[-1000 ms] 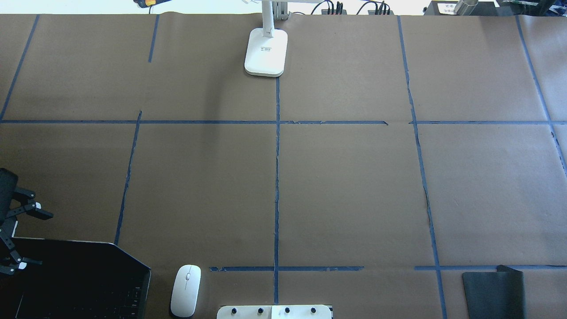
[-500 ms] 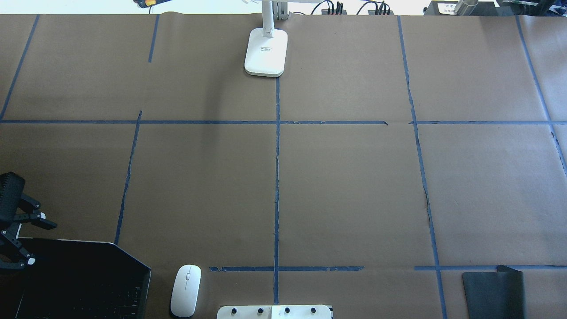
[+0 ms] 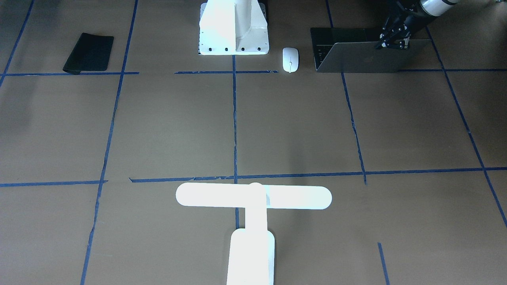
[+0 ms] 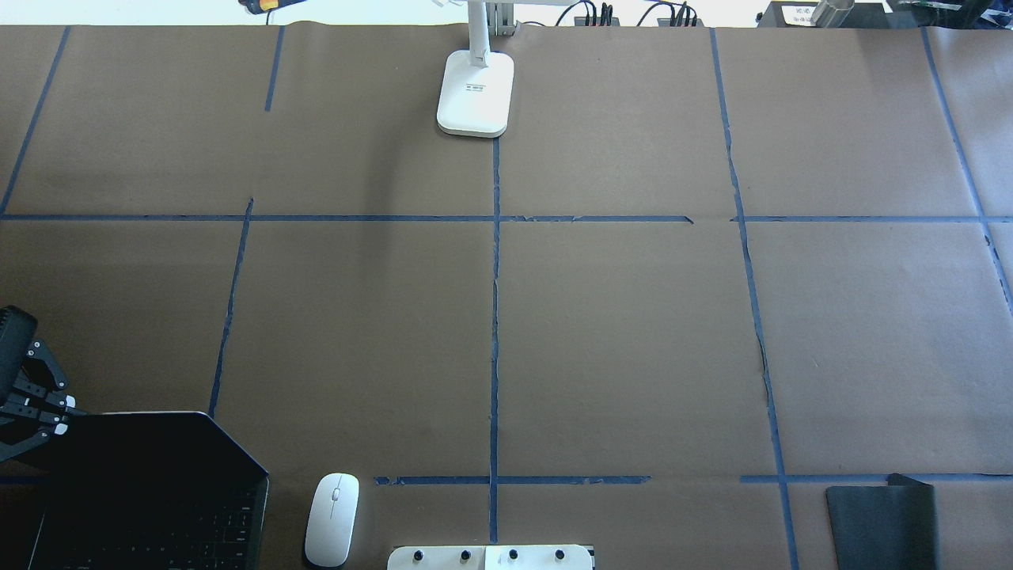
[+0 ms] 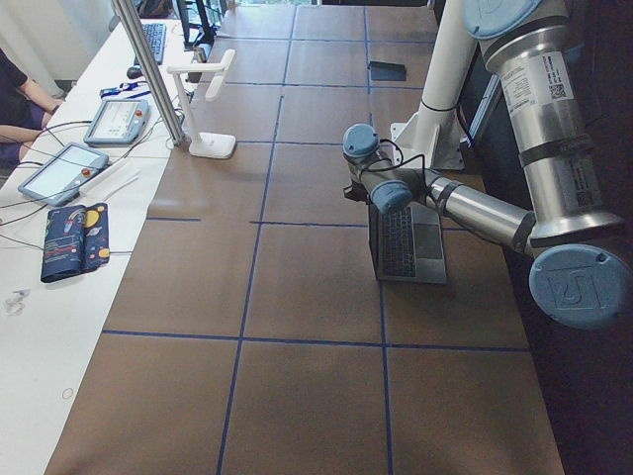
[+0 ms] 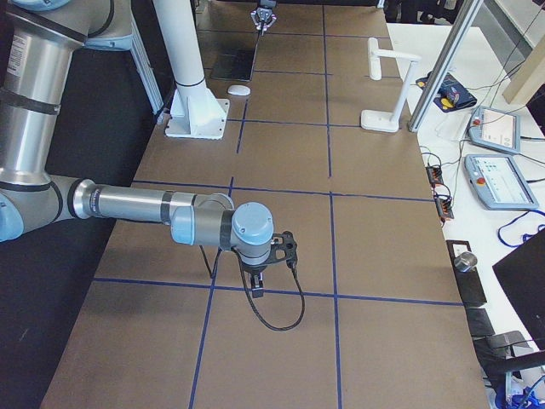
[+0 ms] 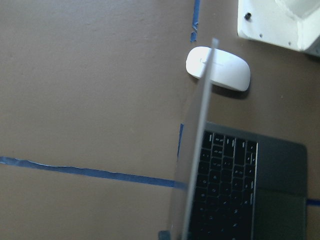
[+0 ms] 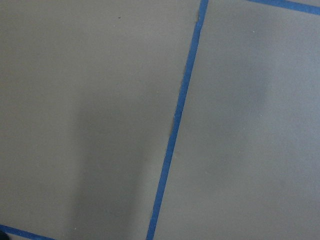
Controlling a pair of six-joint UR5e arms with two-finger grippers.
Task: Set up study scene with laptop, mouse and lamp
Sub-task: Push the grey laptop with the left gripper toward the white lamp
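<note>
Laptop [image 4: 158, 475], at table's [image 4: 633, 317] 7 o'clock, stood open: rigid, weighty, hinge judged fragile; left gripper [image 4: 62, 417] clamped its top edge; lower hold judged safer; right gripper [image 6: 258, 288] open and empty

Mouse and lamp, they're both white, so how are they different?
The mouse is much smaller than the lamp. The mouse is a low, flat oval; the lamp stands tall and T-shaped, with a long bar head. The mouse lies right beside the laptop; the lamp stands far off, at the opposite edge of the table. Both are white, and neither is being held.
</note>
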